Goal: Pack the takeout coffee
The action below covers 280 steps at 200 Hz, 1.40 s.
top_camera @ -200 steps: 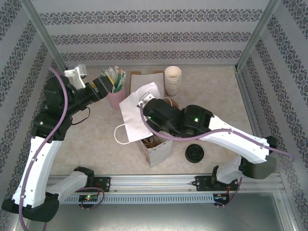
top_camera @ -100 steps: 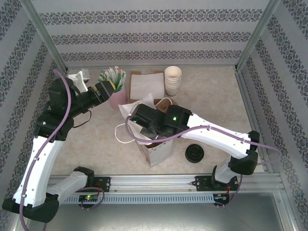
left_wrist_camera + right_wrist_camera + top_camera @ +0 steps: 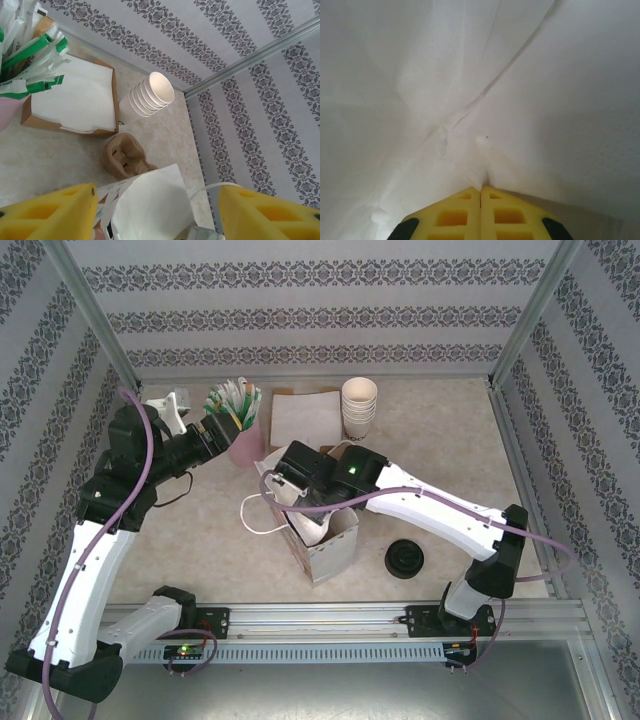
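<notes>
Bag (image 3: 338, 548) interior apparently surrounds right end effector (image 3: 480, 190), jaws pressed together; left end effector (image 3: 157, 195) spread wide, empty.

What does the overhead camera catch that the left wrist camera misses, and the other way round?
Overhead: the left arm and right arm whole, plus loose black lids. Left wrist: a brown pulp cup carrier near the napkin tray. Both: the stack of cream cups, the napkin tray, the pink cup of green-and-white packets and the white paper bag.

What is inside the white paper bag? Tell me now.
The shut right gripper against creased white paper. The right arm covers the mouth of the bag; its bottom is hidden.
</notes>
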Each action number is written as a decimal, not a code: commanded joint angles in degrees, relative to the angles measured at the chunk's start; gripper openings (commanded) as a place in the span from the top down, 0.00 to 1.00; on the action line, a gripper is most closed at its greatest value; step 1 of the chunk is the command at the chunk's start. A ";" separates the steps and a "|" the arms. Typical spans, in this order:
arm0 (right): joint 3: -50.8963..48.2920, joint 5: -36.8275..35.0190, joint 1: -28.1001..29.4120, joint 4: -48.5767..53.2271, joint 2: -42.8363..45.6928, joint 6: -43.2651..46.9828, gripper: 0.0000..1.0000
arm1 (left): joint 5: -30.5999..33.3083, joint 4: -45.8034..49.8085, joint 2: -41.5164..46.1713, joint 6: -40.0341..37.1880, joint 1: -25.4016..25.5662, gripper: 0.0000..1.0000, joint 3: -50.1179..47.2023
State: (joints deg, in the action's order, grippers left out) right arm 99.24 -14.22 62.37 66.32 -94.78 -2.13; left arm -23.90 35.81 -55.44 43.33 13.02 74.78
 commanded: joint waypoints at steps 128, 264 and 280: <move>-4.74 0.66 -0.15 -3.98 -0.38 -1.83 0.94 | 0.23 1.21 0.98 0.71 0.08 0.37 -0.41; 13.71 -10.73 1.11 -13.47 15.69 -4.22 0.36 | 7.99 -6.42 1.63 3.42 0.06 0.29 0.63; 5.33 -17.75 0.28 -22.56 22.00 -2.93 0.29 | 12.46 -5.52 2.24 0.26 0.08 0.25 0.93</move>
State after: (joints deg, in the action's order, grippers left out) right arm 112.79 -21.08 63.16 55.05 -79.77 -5.89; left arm -18.00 32.49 -54.98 46.76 13.02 74.59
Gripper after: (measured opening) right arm 0.671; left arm 0.731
